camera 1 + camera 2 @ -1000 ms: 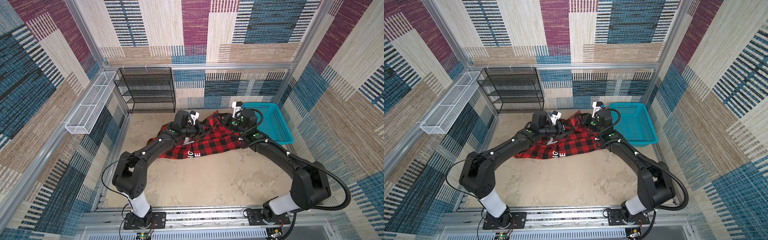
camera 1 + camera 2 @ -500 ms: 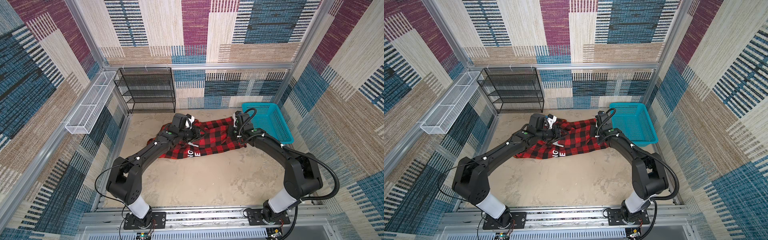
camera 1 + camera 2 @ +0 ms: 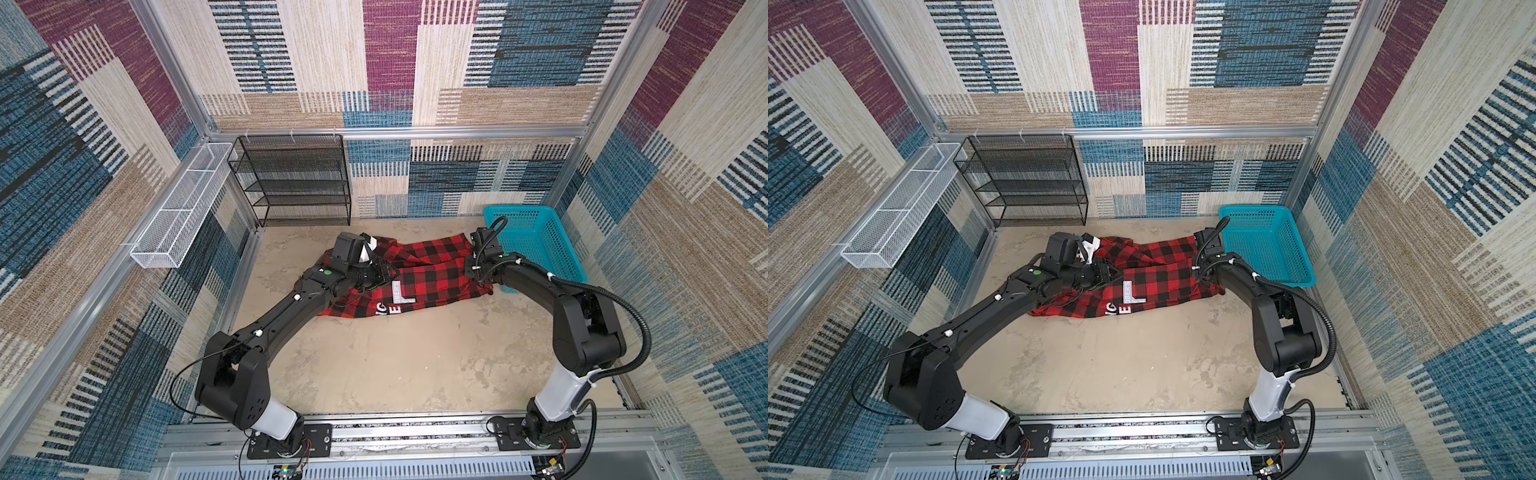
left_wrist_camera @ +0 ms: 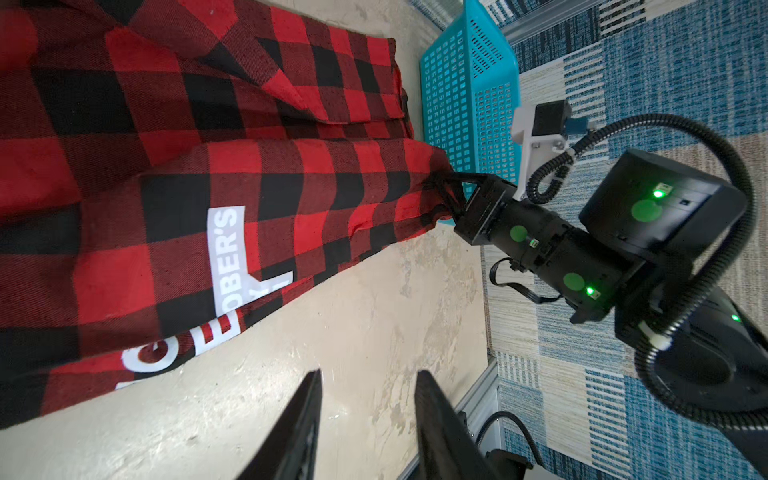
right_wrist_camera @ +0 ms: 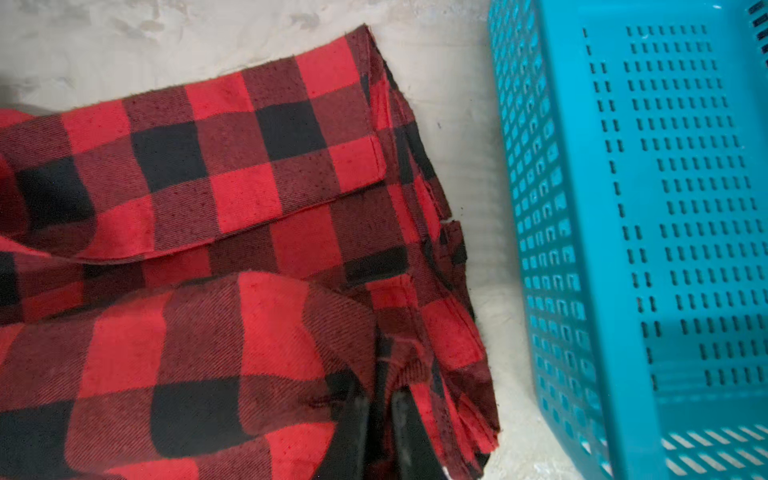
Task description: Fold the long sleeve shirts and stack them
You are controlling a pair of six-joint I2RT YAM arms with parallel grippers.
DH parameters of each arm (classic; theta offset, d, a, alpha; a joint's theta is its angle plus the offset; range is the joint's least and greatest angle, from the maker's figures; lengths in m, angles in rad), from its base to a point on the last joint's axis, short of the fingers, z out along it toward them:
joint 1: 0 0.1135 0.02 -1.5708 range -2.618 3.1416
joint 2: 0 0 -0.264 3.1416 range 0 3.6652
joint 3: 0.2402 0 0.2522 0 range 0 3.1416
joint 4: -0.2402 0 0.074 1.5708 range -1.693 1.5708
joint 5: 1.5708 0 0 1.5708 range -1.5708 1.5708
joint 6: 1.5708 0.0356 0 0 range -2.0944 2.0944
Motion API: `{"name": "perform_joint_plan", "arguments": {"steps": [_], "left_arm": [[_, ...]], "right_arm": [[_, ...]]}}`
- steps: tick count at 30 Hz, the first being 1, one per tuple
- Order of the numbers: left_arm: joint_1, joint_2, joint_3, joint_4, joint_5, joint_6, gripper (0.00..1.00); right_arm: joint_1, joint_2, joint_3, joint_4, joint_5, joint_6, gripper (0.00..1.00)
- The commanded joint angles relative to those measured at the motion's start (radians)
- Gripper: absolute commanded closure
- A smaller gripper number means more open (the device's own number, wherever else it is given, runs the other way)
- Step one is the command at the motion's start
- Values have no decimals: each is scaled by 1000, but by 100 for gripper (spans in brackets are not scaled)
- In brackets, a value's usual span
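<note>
Beige desk (image 3: 395,353). Item: red-and-black check shirt (image 3: 432,270), crumpled at the far side, just beside teal basket (image 3: 536,245). Your left tool (image 4: 368,382): jaws apart, empty. Your right tool (image 5: 380,415): clamped on the shirt's edge.

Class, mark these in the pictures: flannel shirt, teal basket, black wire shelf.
flannel shirt (image 3: 432,270): a top view, on its checked middle.
teal basket (image 5: 544,216): right wrist view, on its perforated side wall.
black wire shelf (image 3: 1025,183): a top view, on a mesh tier.

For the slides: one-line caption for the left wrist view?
The plaid shirt, edge pinched by the right gripper beside the teal basket; left gripper open, empty.
</note>
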Motion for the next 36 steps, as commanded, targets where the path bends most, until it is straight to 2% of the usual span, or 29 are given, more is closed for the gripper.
{"name": "perform_joint_plan", "arguments": {"steps": [1, 6, 8, 10, 11, 16, 18, 20, 21, 23, 29, 33, 36], "left_arm": [[6, -13, -7, -12, -12, 25, 60], [10, -21, -11, -24, -14, 31, 60], [11, -28, -12, -40, -28, 38, 60], [16, -41, -10, -67, -47, 47, 60], [19, -49, -5, -92, -64, 54, 60], [47, -84, 21, -312, -218, 119, 57], [69, -90, 18, -372, -280, 145, 56], [101, -90, -1, -382, -297, 164, 56], [114, -86, -10, -372, -300, 165, 57], [141, -67, -31, -333, -300, 169, 67], [175, 108, 3, -219, -294, 173, 98], [188, 205, 2, -131, -285, 149, 100], [192, 247, -14, -89, -278, 136, 100]], "right_arm": [[-9, 38, 19, 9, 43, -20, 82], [-11, 94, 41, 7, 72, -27, 72], [-10, 103, 46, 6, 86, -26, 64], [-10, 102, 59, -12, 91, -25, 51], [-11, 96, 64, -23, 87, -23, 45], [-4, 10, 75, -68, 33, -15, 26], [12, -34, 79, -98, 29, -8, 24], [42, -70, 90, -147, 50, 4, 22], [58, -82, 100, -167, 67, 15, 22], [103, -96, 119, -205, 85, 42, 24], [284, -16, 190, -72, -72, 87, 39], [355, 122, 252, 47, -208, 128, 50], [393, 237, 326, 73, -266, 147, 54]]}}
